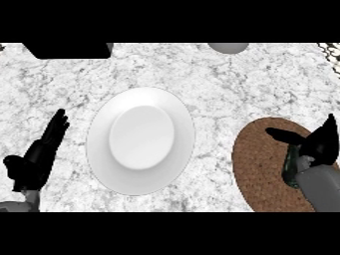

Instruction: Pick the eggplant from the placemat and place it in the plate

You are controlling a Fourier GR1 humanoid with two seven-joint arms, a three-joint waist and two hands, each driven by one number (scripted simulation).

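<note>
plate [141, 137] empty, middle | eggplant [291, 169] on placemat [257, 167], right | right robot hand [319, 144] spread over it | left robot hand [36, 157] spread, resting | to do: grab, carry

Place: we see a kitchen.
Signs: we note a marble counter [202, 69], white plate [141, 141], woven placemat [259, 167].

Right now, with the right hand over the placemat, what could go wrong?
1. The eggplant shows only as a sliver beside the right hand. The hand's fingers look straight, not curled round it, so a grasp made from here may miss or slip.
2. The plate lies left of the placemat. A low carry could clip its rim.
</note>
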